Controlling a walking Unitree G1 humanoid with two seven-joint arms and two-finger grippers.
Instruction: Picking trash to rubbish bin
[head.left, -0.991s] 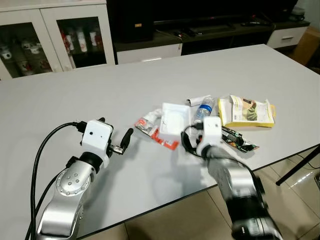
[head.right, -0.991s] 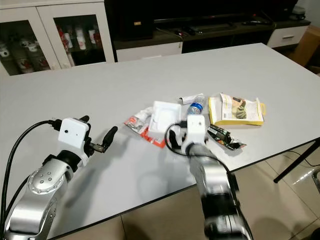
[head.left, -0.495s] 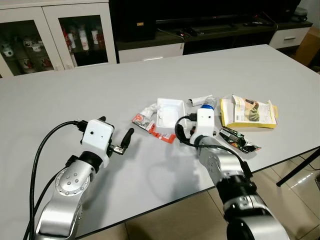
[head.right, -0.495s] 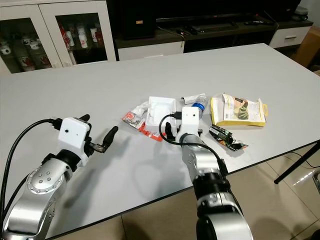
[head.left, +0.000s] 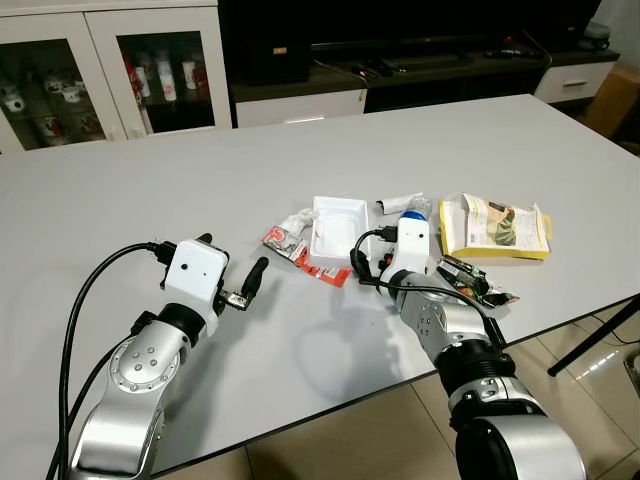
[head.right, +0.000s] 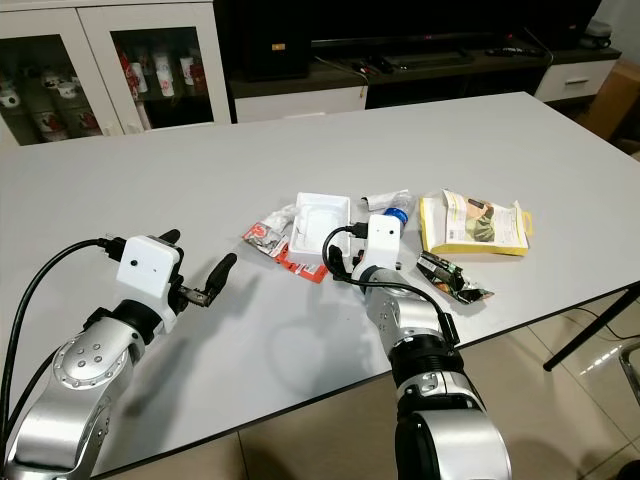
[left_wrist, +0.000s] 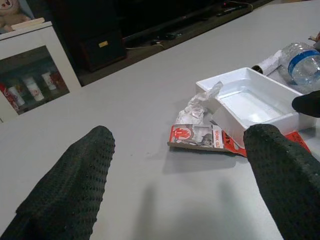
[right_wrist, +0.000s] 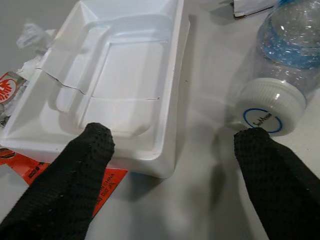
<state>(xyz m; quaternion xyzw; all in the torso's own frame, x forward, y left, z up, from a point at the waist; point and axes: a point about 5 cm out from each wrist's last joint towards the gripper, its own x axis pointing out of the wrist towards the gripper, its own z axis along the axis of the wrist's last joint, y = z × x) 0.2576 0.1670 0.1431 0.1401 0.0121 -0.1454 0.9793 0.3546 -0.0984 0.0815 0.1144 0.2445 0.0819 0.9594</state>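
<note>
On the grey tabletop (head.left: 150, 190), the right gripper (right_wrist: 175, 165) has its fingers (right_wrist: 80, 165) spread apart: a cracked white foam tray (right_wrist: 110, 85) beyond one, a clear bottle's white cap (right_wrist: 270, 107) touching the other. The left gripper (left_wrist: 180, 170) gapes wide, well short of the tray.
</note>
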